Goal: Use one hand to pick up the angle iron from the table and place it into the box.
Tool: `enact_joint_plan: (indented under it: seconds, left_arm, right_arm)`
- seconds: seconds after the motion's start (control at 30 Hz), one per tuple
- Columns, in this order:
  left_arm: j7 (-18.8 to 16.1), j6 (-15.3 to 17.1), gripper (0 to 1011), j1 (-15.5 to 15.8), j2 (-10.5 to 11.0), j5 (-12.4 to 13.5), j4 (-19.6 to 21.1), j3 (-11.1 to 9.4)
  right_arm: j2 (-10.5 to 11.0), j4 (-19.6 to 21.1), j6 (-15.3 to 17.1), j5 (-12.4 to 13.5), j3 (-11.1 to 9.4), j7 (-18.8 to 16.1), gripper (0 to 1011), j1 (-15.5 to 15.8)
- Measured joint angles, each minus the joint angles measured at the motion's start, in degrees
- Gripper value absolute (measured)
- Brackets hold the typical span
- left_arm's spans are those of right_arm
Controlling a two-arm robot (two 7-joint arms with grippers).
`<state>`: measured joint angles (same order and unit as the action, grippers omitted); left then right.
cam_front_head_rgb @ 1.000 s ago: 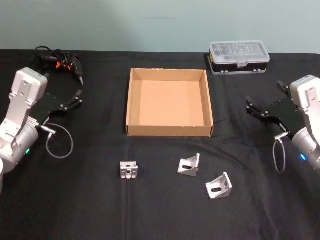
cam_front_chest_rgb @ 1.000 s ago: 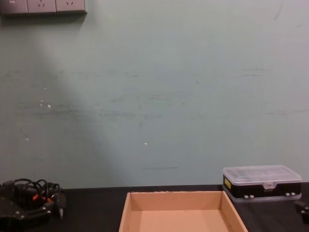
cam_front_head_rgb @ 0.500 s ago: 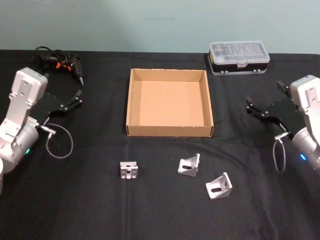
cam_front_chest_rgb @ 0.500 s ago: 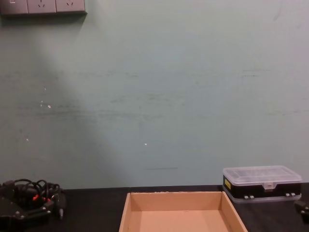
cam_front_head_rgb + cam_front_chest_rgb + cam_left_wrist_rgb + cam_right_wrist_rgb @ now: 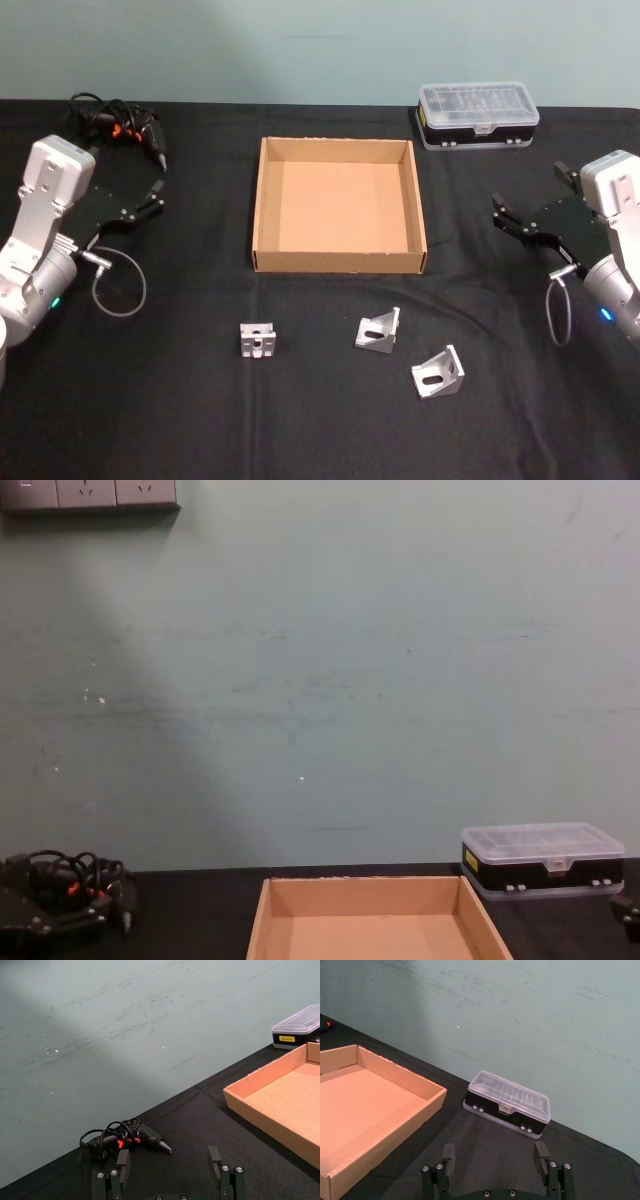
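Lying on the table at six o'clock from the box, three angle irons sit untouched: picking seems not begun. The left gripper at nine and right gripper at three hover, fingers spread, empty; one must reach nearward, down. Farther, a corded tool at eleven and a lidded case at one block nothing.

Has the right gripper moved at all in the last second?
No. The right gripper is in the same place, keeping the same gap to the right wall of the cardboard box, with its fingers open.
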<state>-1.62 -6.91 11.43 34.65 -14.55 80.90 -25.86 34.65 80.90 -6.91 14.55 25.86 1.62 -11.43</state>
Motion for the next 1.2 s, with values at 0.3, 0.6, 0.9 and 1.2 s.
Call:
enact_joint_plan:
  seconds: [0.3,0.6,0.9,1.2]
  left_arm:
    - [0.0,0.0,1011,0.0,0.0,0.0,0.0,0.0]
    - [0.0,0.0,1011,0.0,0.0,0.0,0.0,0.0]
    - [0.0,0.0,1011,0.0,0.0,0.0,0.0,0.0]
    - [0.0,0.0,1011,0.0,0.0,0.0,0.0,0.0]
  right_arm:
    - [0.0,0.0,0.0,0.0,0.0,0.0,1003,0.0]
    - [0.0,0.0,0.0,0.0,0.0,0.0,1003,0.0]
    - [0.0,0.0,0.0,0.0,0.0,0.0,1003,0.0]
    - [0.0,0.0,0.0,0.0,0.0,0.0,1003,0.0]
